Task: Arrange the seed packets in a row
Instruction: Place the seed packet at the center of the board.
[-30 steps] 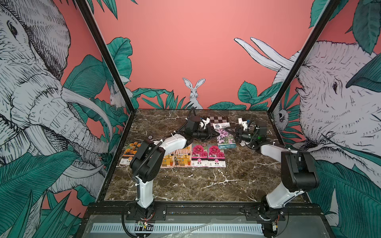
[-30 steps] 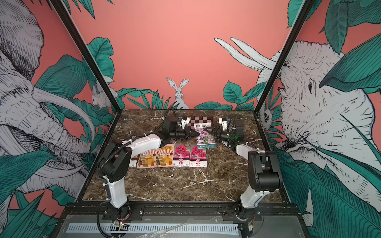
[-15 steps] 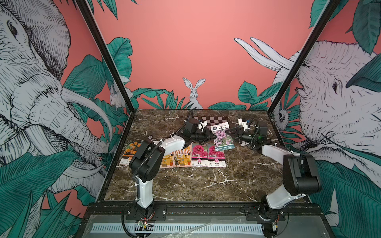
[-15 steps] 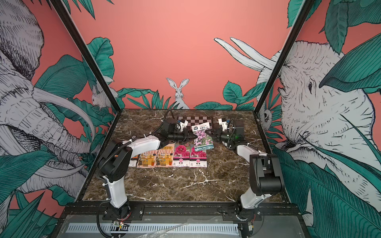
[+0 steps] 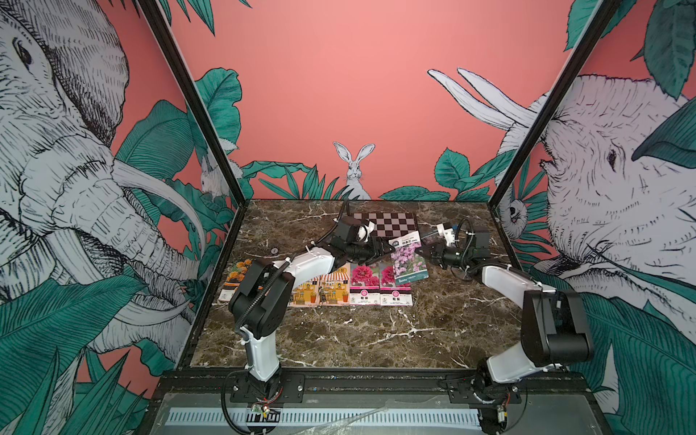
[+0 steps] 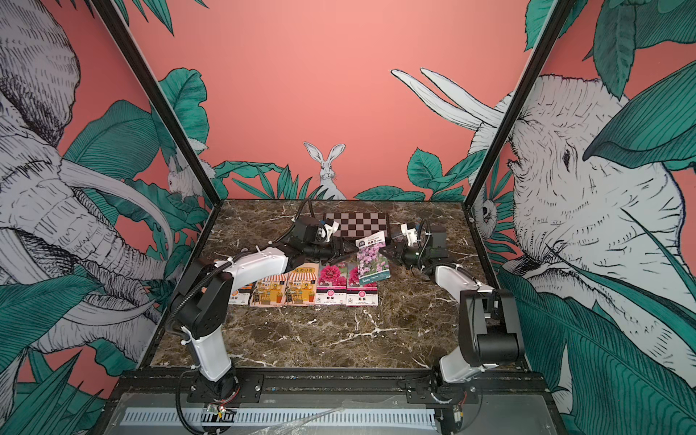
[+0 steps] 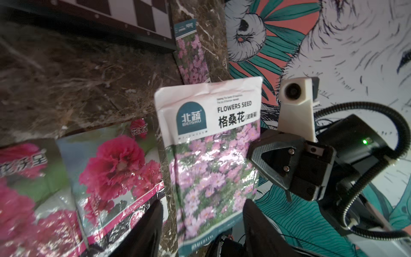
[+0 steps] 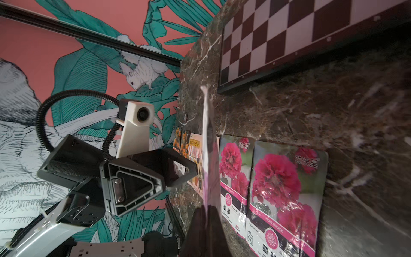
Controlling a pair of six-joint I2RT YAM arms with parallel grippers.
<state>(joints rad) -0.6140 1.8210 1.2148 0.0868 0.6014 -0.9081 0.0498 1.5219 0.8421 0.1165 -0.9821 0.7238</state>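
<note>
Top views both give me bare marble table (image 5: 357,339) on the near side and to the right of the laid row, which ends at the magenta packets (image 5: 380,288). The chequered board (image 5: 388,224) crowds the far edge. My right gripper (image 5: 427,251) is clamped on the right edge of the lilac packet (image 5: 408,260), lifted over the row's right end. My left gripper (image 5: 385,248) stands wide, its fingers (image 7: 153,224) either side of the packet, not clamping. A second ago the left one held it and the right was spread.
</note>
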